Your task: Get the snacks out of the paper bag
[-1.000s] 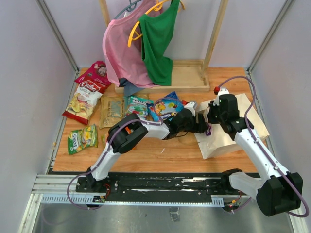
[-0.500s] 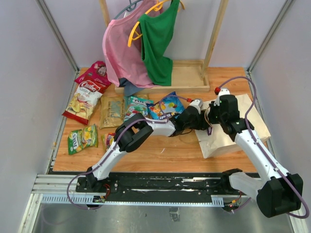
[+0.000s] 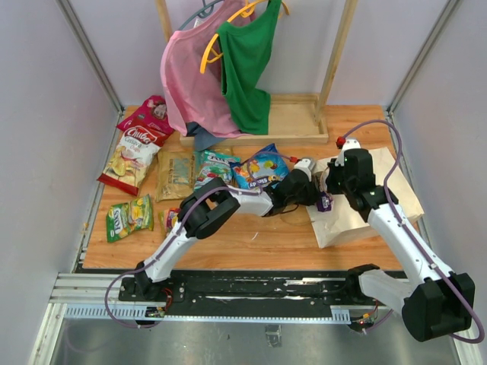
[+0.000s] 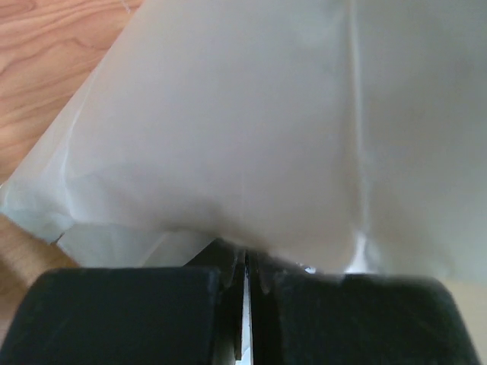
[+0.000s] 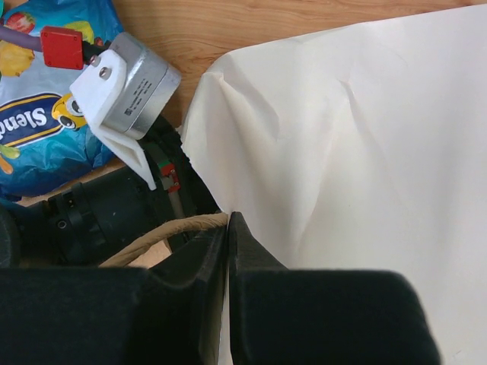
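The cream paper bag [image 3: 369, 205] lies on its side at the right of the table. My right gripper [image 5: 228, 220] is shut on the bag's [image 5: 358, 152] mouth edge, beside its twisted handle [image 5: 163, 232]. My left gripper [image 4: 245, 266] sits at the bag's mouth under the overhanging paper [image 4: 251, 129], jaws shut with only a thin pale sliver between them. I cannot tell whether a snack is nipped there. Several snacks lie on the table: red [image 3: 147, 115], white-and-red [image 3: 131, 156], teal [image 3: 214, 166], blue [image 3: 261, 167], yellow-green [image 3: 129, 217]. The blue packet [image 5: 38, 129] also shows behind the left wrist.
A wooden rack base [image 3: 293, 122] stands at the back with a pink garment [image 3: 190, 84] and a green garment [image 3: 247, 65] on hangers. A small purple item [image 3: 325, 202] lies at the bag's mouth. Grey walls close in both sides.
My left arm has stretched right, bringing its gripper into the bag's mouth, and its jaws have gone from wide open to shut. The right gripper has kept its hold.
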### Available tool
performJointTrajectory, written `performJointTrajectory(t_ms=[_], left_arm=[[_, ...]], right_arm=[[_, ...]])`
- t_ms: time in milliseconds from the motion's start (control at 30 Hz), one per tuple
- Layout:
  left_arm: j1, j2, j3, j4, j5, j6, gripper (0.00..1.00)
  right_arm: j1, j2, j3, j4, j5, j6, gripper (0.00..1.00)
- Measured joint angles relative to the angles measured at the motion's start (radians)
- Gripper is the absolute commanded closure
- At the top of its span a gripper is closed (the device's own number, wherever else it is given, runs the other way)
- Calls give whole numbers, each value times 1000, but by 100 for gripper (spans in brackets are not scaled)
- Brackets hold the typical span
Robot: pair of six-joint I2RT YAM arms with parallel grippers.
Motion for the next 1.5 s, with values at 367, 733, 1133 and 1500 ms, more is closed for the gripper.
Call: performJointTrajectory(t_ms=[367, 733, 1133, 1500], left_arm=[[-3, -196, -291, 66, -10, 1, 99], [-4, -581, -685, 156, -1, -42, 99], [-1, -1174, -938, -183, -54, -36, 100], [160, -1733, -816, -792, -330, -155, 99]], right_arm=[[0, -3, 0, 4, 1, 13, 94], [0, -37, -18, 15, 41, 29, 87], [0, -34, -18, 21, 35, 45, 1], [0, -45, -18, -2, 69, 64, 2]])
